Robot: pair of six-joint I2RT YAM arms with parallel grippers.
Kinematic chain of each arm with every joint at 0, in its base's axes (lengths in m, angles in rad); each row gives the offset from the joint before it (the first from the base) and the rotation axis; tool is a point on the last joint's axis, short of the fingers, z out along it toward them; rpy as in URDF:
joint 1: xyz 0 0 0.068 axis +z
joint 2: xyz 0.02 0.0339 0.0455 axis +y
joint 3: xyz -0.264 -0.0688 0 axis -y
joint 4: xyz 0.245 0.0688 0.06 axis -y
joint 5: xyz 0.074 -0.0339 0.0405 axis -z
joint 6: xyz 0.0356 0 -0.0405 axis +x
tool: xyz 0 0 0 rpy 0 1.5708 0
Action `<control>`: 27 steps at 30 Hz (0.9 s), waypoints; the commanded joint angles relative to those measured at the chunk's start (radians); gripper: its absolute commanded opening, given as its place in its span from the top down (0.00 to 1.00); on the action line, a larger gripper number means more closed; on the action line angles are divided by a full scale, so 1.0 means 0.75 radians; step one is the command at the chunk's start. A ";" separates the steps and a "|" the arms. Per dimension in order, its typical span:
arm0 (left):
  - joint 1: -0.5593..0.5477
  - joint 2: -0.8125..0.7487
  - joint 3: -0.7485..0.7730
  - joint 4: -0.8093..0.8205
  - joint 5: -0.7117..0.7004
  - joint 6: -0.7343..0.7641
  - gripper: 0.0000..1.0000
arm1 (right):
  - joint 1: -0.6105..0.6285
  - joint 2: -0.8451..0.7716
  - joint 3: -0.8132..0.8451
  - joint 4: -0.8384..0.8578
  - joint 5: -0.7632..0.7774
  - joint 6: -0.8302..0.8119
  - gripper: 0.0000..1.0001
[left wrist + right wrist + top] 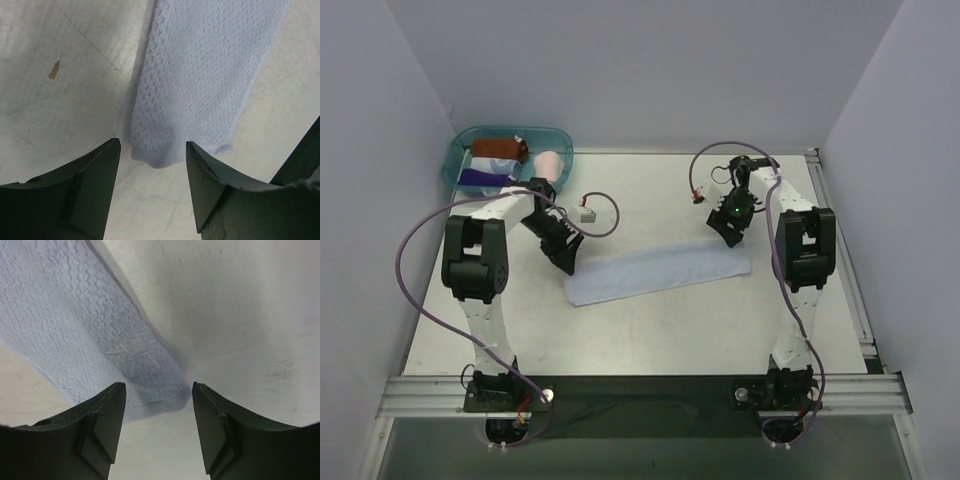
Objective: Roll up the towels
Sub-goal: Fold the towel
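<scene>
Towel spread flat, folks: the light blue towel [660,272] lies as a long strip across the middle of the table [650,340], ends pointing to 9 and 3 o'clock. Over the 9 o'clock end hangs the left gripper [153,142], jaws wide, nothing between them. At the 3 o'clock end the right gripper [158,385] is parted and empty too. Up at 11 o'clock, the teal tub [455,165] holds a rolled pink towel [549,163].

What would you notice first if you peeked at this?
A long light blue towel lies flat across the middle of the table, with the left tool open at one end and the right tool open at the other. In the far left corner sits a teal tub holding rolled cloths.
</scene>
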 commanded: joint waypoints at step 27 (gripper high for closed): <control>-0.098 -0.194 -0.174 0.209 -0.205 0.184 0.46 | 0.015 -0.003 -0.086 -0.062 0.053 -0.193 0.74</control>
